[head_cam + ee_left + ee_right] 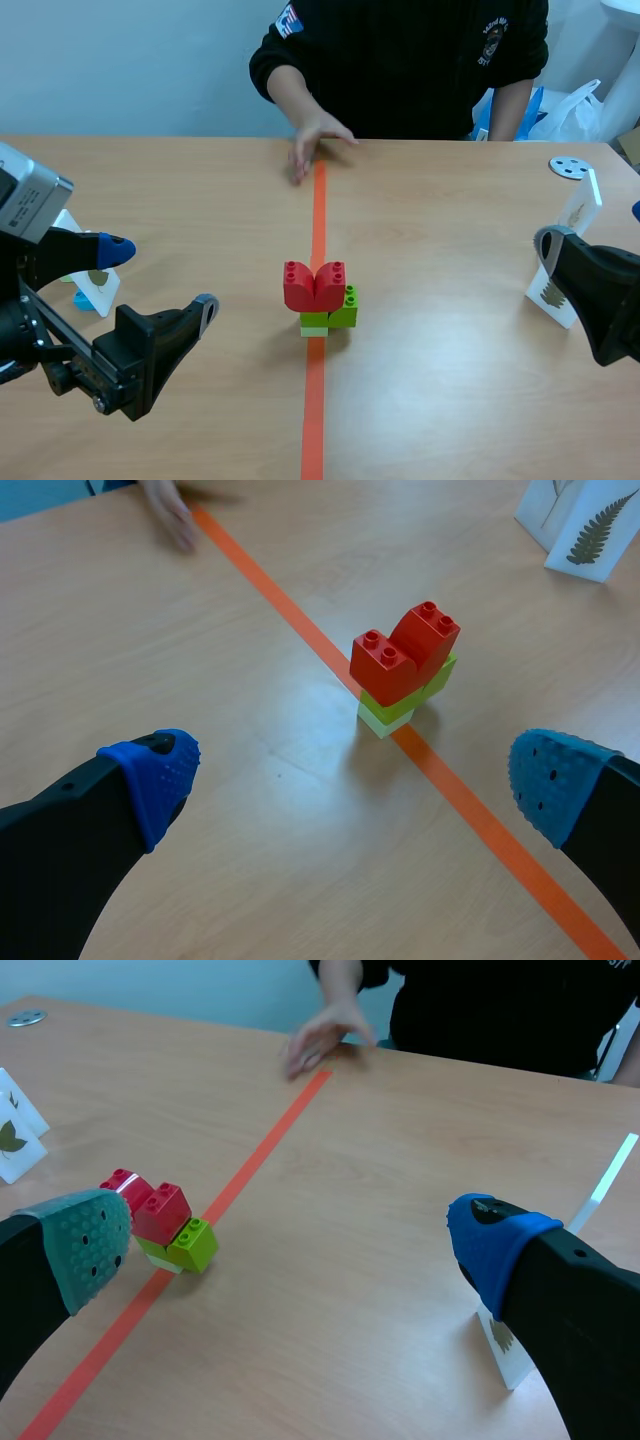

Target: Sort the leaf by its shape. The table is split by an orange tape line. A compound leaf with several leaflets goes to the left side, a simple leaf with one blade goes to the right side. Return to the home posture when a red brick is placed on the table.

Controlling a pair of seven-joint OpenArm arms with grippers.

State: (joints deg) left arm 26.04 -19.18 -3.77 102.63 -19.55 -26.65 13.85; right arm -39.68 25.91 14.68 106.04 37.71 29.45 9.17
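Bricks first, scene view: two red bricks (pixel 314 287) sit on green bricks (pixel 342 308) squarely across the orange tape line (pixel 314 420) at mid-worktop (pixel 450 400), belonging to neither side. With red on the worktop, I judge the step in hand to be the return to home posture, not sorting. A person's hand (pixel 318 142) rests at the tape's far end. Left jaws are low on the robot's left, apart and empty, and the left card (pixel 98 287) stands partly hidden behind them. Right jaws are low on the right with only one finger showing, so this view alone cannot give their state. The right card (pixel 553 292) stands just beside them, a rear card (pixel 582 203) behind it, and a grey disc (pixel 570 167) farther back. Left wrist view: left jaws are wide apart, blue pads (pixel 160 770) bare, the brick stack ahead of them and well clear. This view adds what the scene cannot resolve: a card across the tape carries a fern frond (pixel 592 532) with many leaflets. Right wrist view: right jaws are apart and hold nothing, one pad grey-green (pixel 88 1240) and one blue. The right card stands upright just beside the blue pad. Beyond the tape, another card shows a single-blade leaf (pixel 12 1138). As they stand, compound is on the robot's right and simple on its left, contrary to the task sentence.
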